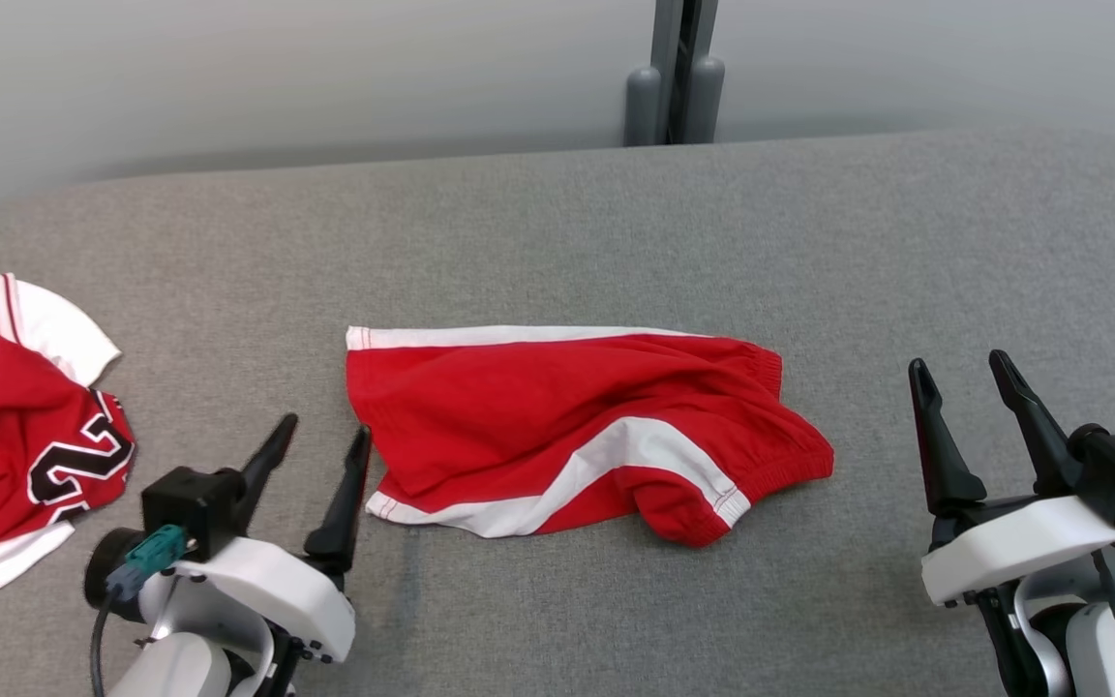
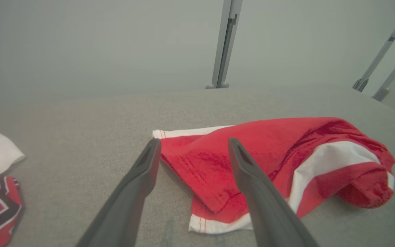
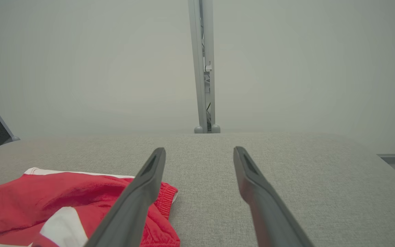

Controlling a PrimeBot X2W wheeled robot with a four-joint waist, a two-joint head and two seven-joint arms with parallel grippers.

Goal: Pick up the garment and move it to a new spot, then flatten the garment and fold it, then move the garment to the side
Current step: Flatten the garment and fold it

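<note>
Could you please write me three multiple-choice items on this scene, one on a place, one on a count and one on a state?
1. Where do the red shorts lie? A. Between the left gripper and the right gripper. B. Left of both. C. Right of both.
2. How many garments lie on the grey surface? A. One. B. Two. C. Three.
3. How do the grippers stand? A. Both open. B. Both shut. C. Left shut on shorts.
1 A: a gripper shows on each side. 2 B: shorts plus the numbered jersey. 3 A: jaws apart, holding nothing.
</note>
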